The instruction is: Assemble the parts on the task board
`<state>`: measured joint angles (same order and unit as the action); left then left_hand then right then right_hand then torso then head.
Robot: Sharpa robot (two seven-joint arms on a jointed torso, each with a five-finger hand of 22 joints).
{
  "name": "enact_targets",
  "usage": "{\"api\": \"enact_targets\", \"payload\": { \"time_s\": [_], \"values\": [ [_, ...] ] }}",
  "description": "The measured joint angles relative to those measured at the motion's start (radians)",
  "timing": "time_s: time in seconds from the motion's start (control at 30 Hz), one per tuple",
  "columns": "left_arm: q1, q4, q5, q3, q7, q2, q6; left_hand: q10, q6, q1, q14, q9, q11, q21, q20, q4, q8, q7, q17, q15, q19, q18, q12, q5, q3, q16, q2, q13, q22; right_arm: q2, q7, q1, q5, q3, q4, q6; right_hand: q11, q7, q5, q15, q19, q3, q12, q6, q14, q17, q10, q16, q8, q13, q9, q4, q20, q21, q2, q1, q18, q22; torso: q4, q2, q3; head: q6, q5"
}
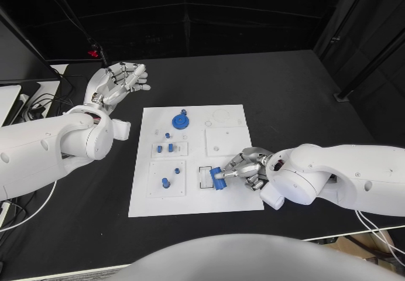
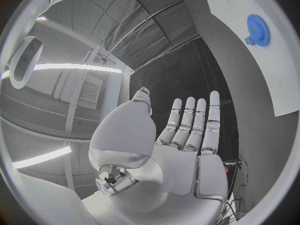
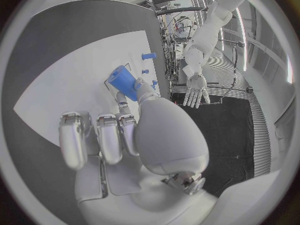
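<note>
Right hand (image 1: pixel 240 168) pinches a blue block (image 1: pixel 219 178) in its fingers over a socket at the near edge of the task board (image 1: pixel 227 202), the seating apparently unfinished. Left hand (image 1: pixel 120 79) hangs with fingers spread wide and holding nothing, off the board's far left corner above the bench (image 1: pixel 278 82). On the board, a blue gear (image 1: pixel 181 121) and several small pegs (image 1: pixel 169 147) stand in place.

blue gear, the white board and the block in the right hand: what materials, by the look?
Round blue toothed gear: probably moulded or printed plastic; even saturated colour, matt, no metallic glint. Flat white task board: looks like matt plastic or painted sheet; uniform white with shallow recessed outlines, so the exact material stays open. Small blue block held by the right robot hand: same matt blue, likely plastic too.
</note>
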<state>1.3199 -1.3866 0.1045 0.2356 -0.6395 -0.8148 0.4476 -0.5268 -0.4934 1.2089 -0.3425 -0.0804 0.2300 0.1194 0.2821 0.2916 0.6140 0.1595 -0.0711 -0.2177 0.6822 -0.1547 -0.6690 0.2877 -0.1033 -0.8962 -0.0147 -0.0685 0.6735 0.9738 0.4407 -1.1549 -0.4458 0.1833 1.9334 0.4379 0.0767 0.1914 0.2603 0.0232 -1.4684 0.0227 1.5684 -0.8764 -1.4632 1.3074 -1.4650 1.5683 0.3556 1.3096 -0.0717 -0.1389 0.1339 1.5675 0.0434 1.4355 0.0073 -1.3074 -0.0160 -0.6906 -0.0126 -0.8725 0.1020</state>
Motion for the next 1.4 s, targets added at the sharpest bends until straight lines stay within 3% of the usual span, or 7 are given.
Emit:
{"api": "enact_targets", "payload": {
  "time_s": [0.73, 0.8, 0.93, 1.03, 1.27, 1.4],
  "values": [
    [0.0, -0.002, 0.0, 0.0, 0.004, -0.001, 0.0, 0.0, 0.007, 0.0, 0.0, 0.001, 0.0, 0.004, 0.0, 0.003, 0.004, 0.0, 0.003, 0.0, 0.0, 0.0, -0.007, 0.0, -0.003, -0.004, -0.008, 0.001, 0.001, -0.038, 0.001, 0.0, 0.063, 0.0, -0.031, 0.011, 0.0, -0.009, -0.014, -0.003, 0.0, 0.0, 0.0, -0.023, -0.003, 0.0, 0.0, 0.0, -0.02, 0.0, 0.001, 0.0, 0.0, 0.0, -0.011, -0.011, 0.0, 0.0, 0.0001, -0.001, 0.0003, 0.0, -0.008],
    [0.0, -0.002, 0.0, 0.0, 0.004, -0.001, 0.0, 0.0, 0.007, 0.0, 0.0, 0.001, 0.0, 0.004, 0.0, 0.003, 0.004, 0.0, 0.003, 0.0, 0.0, 0.0, -0.007, 0.0, -0.003, -0.004, -0.008, 0.001, 0.001, -0.038, 0.001, 0.0, 0.065, 0.0, -0.031, 0.013, 0.0, -0.026, -0.023, -0.004, 0.002, 0.0, 0.0, -0.046, -0.004, 0.0, 0.0, 0.0, -0.029, 0.0, 0.001, 0.0, -0.002, 0.0, -0.019, -0.019, 0.0, 0.0, 0.0003, -0.001, 0.0004, 0.0, -0.008],
    [0.0, -0.002, 0.0, 0.0, 0.004, -0.001, 0.0, 0.0, 0.007, 0.0, 0.0, 0.001, 0.0, 0.004, 0.0, 0.003, 0.004, 0.0, 0.002, 0.0, 0.0, 0.0, -0.007, 0.0, -0.003, -0.004, -0.008, 0.001, 0.001, -0.039, 0.001, 0.0, 0.067, 0.0, -0.031, 0.015, 0.0, -0.034, -0.041, -0.004, 0.004, -0.007, 0.0, -0.059, -0.004, 0.0, 0.0, 0.0, -0.04, 0.0, 0.002, -0.007, -0.004, 0.0, -0.028, -0.028, 0.0, 0.0, 0.0008, -0.001, 0.0003, 0.0, -0.008],
    [0.0, -0.002, 0.0, 0.0, 0.004, -0.001, 0.0, 0.0, 0.007, 0.0, 0.0, 0.001, 0.0, 0.004, 0.0, 0.003, 0.004, 0.0, 0.002, 0.0, 0.0, 0.0, -0.006, 0.0, -0.003, -0.004, -0.008, 0.001, 0.001, -0.039, 0.002, 0.0, 0.069, 0.0, -0.031, 0.016, 0.0, -0.057, -0.065, -0.004, 0.004, -0.018, 0.0, -0.086, -0.004, 0.0, 0.0, 0.0, -0.052, 0.0, 0.002, -0.018, -0.004, 0.0, -0.047, -0.048, 0.0, 0.0, 0.0012, -0.001, 0.0003, 0.0, -0.008],
    [0.0, -0.002, 0.0, 0.0, 0.004, -0.001, 0.0, 0.0, 0.007, 0.0, 0.0, 0.001, 0.0, 0.004, 0.0, 0.003, 0.004, 0.0, 0.002, 0.0, 0.0, 0.0, -0.006, 0.0, -0.003, -0.004, -0.008, 0.001, 0.001, -0.041, 0.003, 0.0, 0.07, 0.0, -0.03, 0.017, 0.0, -0.056, -0.08, -0.004, 0.004, -0.047, 0.0, -0.094, -0.004, 0.0, 0.0, 0.0, -0.076, 0.0, -0.003, -0.042, -0.004, 0.0, -0.083, -0.097, 0.0, 0.0, 0.0014, 0.0, 0.0, 0.0, -0.008],
    [0.0, -0.002, 0.0, 0.0, 0.004, -0.001, 0.0, 0.0, 0.007, 0.0, 0.0, 0.001, 0.0, 0.004, 0.0, 0.003, 0.004, 0.0, 0.002, 0.0, 0.0, 0.0, -0.006, 0.0, -0.003, -0.004, -0.008, 0.001, 0.001, -0.043, 0.005, 0.0, 0.068, 0.0, -0.03, 0.017, 0.0, -0.056, -0.08, -0.004, 0.004, -0.053, 0.0, -0.094, -0.004, 0.0, 0.0, 0.0, -0.081, 0.0, -0.002, -0.047, -0.004, 0.0, -0.092, -0.105, 0.0, 0.0, 0.0014, 0.0, 0.0002, 0.0, -0.009]
  ]
}}
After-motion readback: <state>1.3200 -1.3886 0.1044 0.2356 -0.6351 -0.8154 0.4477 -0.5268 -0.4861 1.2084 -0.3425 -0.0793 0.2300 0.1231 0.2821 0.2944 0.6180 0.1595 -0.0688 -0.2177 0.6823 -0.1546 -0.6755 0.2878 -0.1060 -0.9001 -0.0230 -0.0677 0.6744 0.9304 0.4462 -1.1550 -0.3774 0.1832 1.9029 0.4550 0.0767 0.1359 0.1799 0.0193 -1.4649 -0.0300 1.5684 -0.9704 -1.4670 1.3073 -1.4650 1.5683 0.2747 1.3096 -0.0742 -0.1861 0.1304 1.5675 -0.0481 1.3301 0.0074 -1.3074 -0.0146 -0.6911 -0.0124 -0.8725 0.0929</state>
